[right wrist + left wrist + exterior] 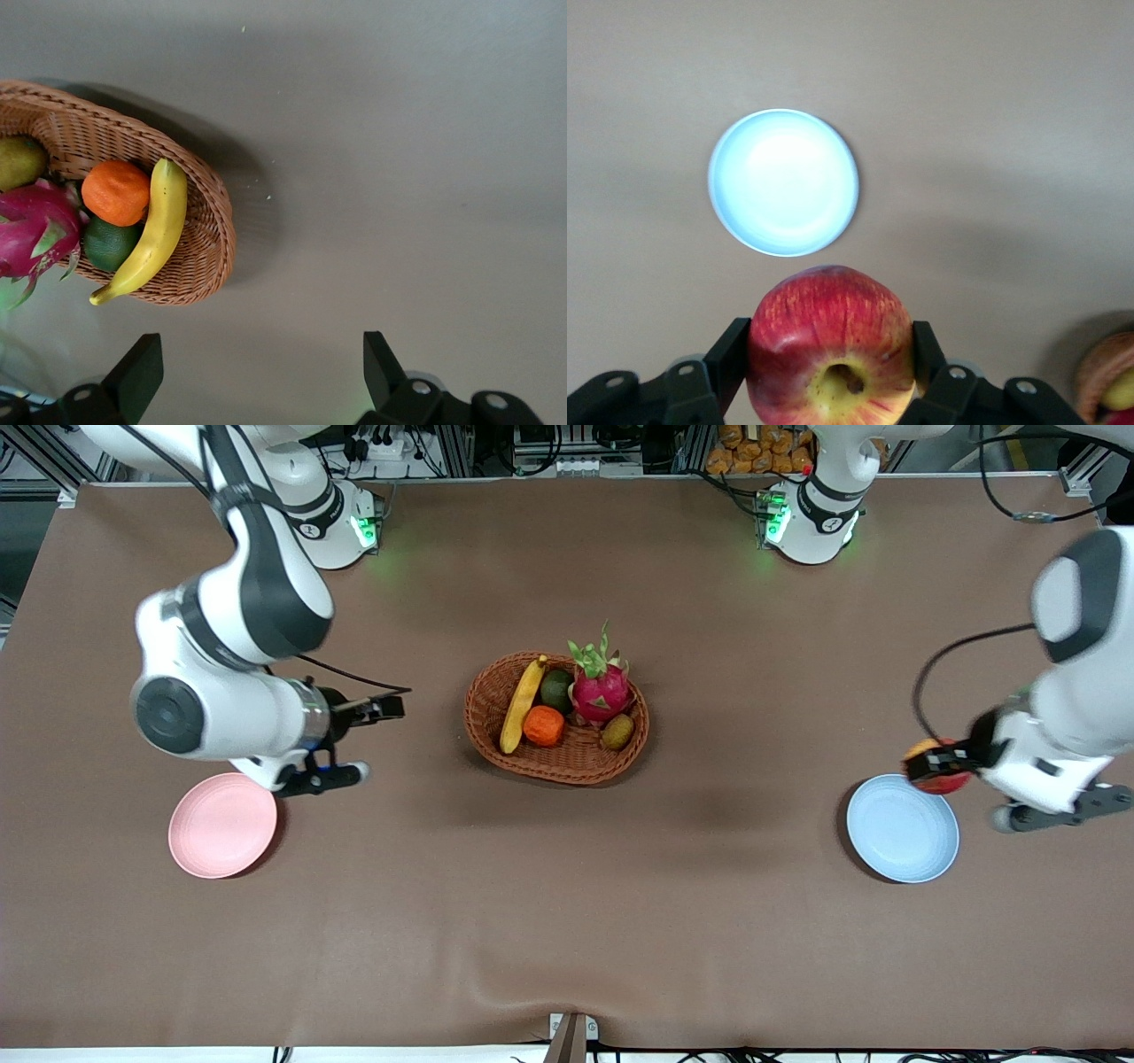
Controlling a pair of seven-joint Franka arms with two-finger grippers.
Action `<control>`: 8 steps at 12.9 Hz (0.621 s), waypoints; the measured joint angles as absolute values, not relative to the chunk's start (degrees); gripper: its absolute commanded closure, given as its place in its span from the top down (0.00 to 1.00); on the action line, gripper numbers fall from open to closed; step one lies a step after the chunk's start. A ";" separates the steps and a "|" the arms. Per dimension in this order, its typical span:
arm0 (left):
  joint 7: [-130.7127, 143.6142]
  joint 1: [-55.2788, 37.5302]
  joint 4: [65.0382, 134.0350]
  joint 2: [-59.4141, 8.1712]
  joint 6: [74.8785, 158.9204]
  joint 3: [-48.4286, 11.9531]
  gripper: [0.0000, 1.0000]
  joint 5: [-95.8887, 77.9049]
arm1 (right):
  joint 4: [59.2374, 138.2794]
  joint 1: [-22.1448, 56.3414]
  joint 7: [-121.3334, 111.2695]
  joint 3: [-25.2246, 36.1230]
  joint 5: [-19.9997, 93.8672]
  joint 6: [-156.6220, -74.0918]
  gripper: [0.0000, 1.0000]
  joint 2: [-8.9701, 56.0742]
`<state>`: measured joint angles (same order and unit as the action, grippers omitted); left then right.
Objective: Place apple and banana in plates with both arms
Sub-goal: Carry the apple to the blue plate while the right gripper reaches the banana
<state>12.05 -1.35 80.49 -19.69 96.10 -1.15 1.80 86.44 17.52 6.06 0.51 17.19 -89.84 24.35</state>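
Pale pink round plate (222, 825) and light blue round plate (902, 828) lie empty. Left hand (941, 763) clamps the firm, smooth red-yellow apple (939, 779) across its middle over the blue plate's rim; right hand (354, 740) hangs wide above the surface between pink plate and wicker basket (556, 762). Curved yellow banana (523, 704), light and bruisable, suits a mid-length grip.

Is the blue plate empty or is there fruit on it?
Empty. The blue plate shows a bare surface; the apple is in the left gripper.

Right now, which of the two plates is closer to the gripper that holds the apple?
The light blue plate: the left gripper, shut on the apple, hangs at its edge. The pink plate lies at the right arm's end.
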 measured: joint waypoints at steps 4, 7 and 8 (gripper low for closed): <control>3.86 4.17 87.64 -20.22 103.26 -1.23 0.00 1.80 | 88.82 18.30 6.36 0.61 24.15 -91.98 1.00 30.30; -0.52 6.48 96.23 -20.58 115.91 -1.26 0.00 1.83 | 93.56 26.59 17.62 0.31 25.53 -100.91 1.00 30.94; -2.66 7.67 99.58 -20.85 121.22 -1.27 0.00 1.83 | 95.18 30.60 22.86 0.27 25.52 -104.14 1.00 30.97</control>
<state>-2.66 7.67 99.58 -20.85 121.22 -1.27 1.83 95.18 30.60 22.86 0.27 25.52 -104.14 30.97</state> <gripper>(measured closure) 0.225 0.000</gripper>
